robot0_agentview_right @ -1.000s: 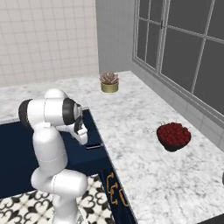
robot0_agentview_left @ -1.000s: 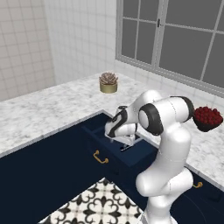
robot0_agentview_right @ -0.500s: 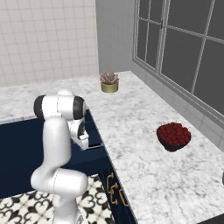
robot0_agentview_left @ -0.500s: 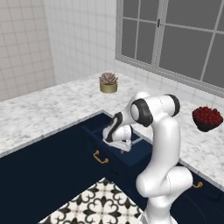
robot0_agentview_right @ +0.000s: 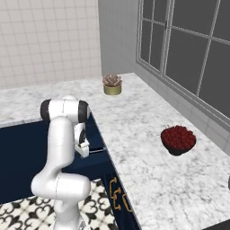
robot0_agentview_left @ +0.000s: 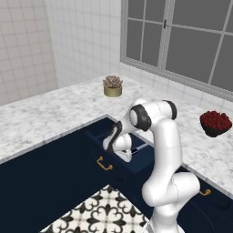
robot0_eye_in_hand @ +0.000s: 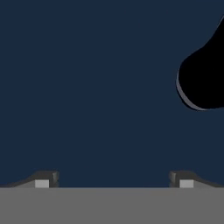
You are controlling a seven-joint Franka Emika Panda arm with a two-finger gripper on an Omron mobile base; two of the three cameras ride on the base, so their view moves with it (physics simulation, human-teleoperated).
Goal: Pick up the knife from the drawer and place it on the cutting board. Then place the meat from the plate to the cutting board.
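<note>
Hovering inside drawer point(robot0_agentview_left: 136, 157), hand point(robot0_eye_in_hand: 113, 179) spread wide; knife point(robot0_eye_in_hand: 201, 74) handle upper right.

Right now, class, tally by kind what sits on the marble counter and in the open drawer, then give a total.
Small potted succulent in a yellow pot: 1
Dark bowl of red fruit: 1
Open navy-blue drawer: 1
Black-handled knife, partly in view in the drawer: 1
Total: 4
</note>
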